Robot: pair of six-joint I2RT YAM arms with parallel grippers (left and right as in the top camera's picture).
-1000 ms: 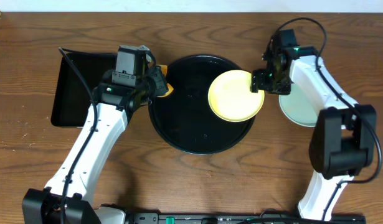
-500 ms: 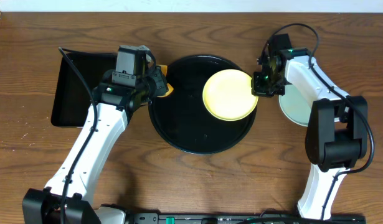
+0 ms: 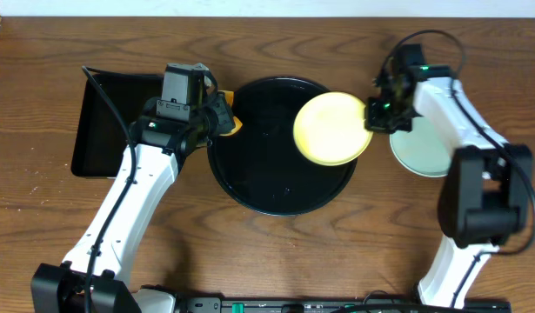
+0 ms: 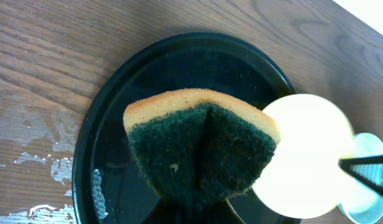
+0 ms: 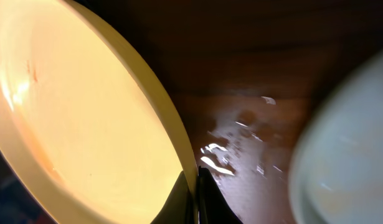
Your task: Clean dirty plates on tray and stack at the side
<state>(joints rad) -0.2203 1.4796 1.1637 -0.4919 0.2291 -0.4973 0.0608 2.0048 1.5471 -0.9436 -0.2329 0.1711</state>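
Jaws of the right gripper pinch the yellow plate rim over the tray; left gripper jaws squeeze a sponge.

One plate overhangs tray right rim; second plate beyond.

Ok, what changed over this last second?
The right gripper, shut on the rim of the yellow plate, shifted it slightly left, then back right toward the mint plate. The left gripper with its sponge, the tray and the mint plate stayed put.
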